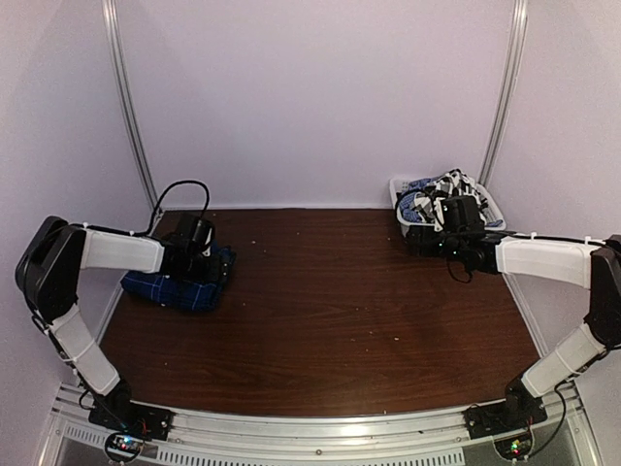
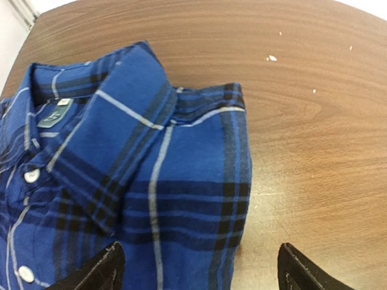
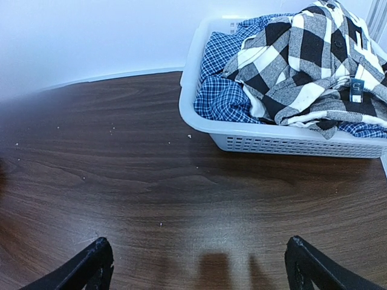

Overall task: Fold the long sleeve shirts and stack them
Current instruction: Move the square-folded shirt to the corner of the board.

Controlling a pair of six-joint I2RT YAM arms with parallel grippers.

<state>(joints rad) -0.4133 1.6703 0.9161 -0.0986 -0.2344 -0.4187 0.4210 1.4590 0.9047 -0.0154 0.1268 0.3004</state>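
Blue plaid shirt (image 2: 151, 181): folded into a compact rectangle with the collar up. It lies flat on the tabletop (image 1: 340, 311) by the left edge, somewhat toward the far-left corner. Two white buttons and a small grey-green label inside the collar show in the left wrist view.
Fold edge: the shirt's right side is a neat straight fold, with bare wood just beside it.
Left end effector (image 2: 199, 266): fingers spread wide with nothing between them, low over the near part of the folded blue shirt. One fingertip is over the cloth, the other over bare wood past the fold edge. Whether either tip touches cannot be told.
Basket (image 3: 290, 142): white plastic with a slotted wall, standing in the far-right corner of the tabletop, close to the back wall.
Black-and-white checked shirt (image 3: 302, 54): unfolded and crumpled, heaped on top of the basket's contents and drooping toward the basket's front rim. A small blue tag hangs on it.
Other cloth in basket: a blue-and-white small-check fabric (image 3: 221, 90) is bunched under and to the left of the checked shirt.
Right end effector (image 3: 199, 266): fingers wide apart and holding nothing. It is over bare tabletop just in front of the basket, apart from it, and casts a faint shadow on the wood.
Tabletop surface: dark wood grain, with a few white specks (image 2: 272, 58).
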